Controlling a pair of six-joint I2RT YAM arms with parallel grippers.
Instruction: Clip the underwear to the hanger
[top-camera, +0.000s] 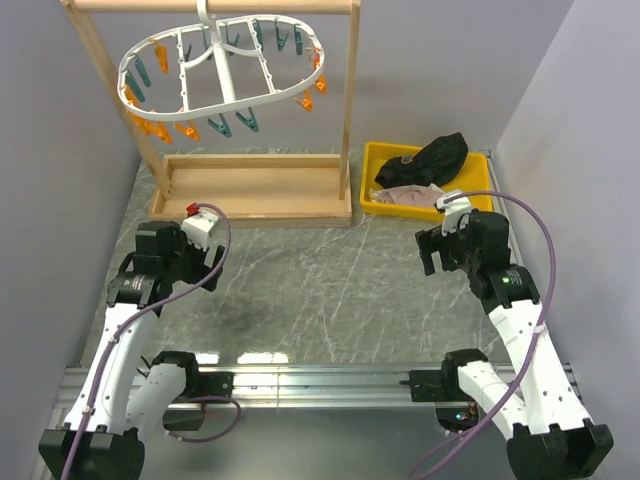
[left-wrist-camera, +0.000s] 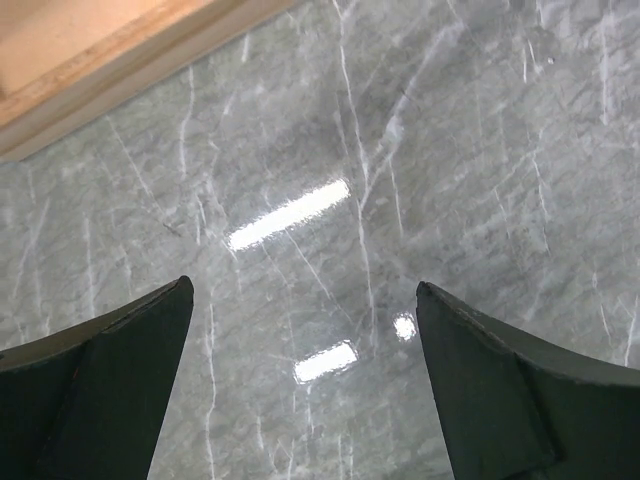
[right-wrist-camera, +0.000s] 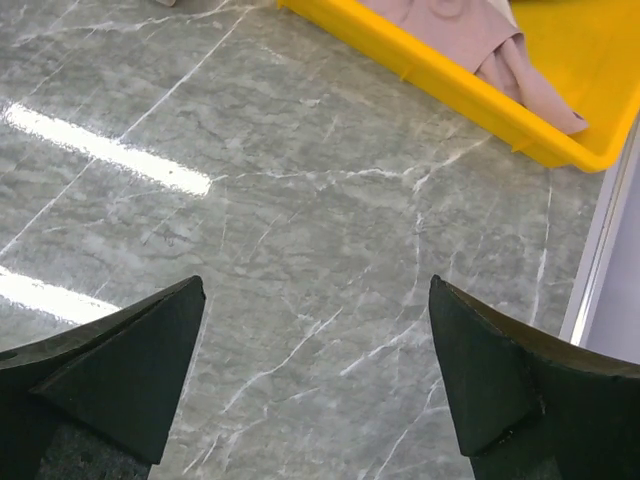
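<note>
Fingers on the left gripper are spread wide with nothing between them, only bare grey marble table and a strip of the wooden frame at the top corner of that wrist view. Same deal on the right gripper: jaws are held wide apart, nothing is pinched, and the near edge of the yellow tray is seen ahead of it. So nothing is being gripped by either arm. The underwear is bunched up black at the far end of that tray, well apart from both grippers, with a pinkish-beige cloth just beside it on the near side. The hanger is hung from the frame's top bar, way over on the left, and its orange and teal pegs are dangled round the rim.
</note>
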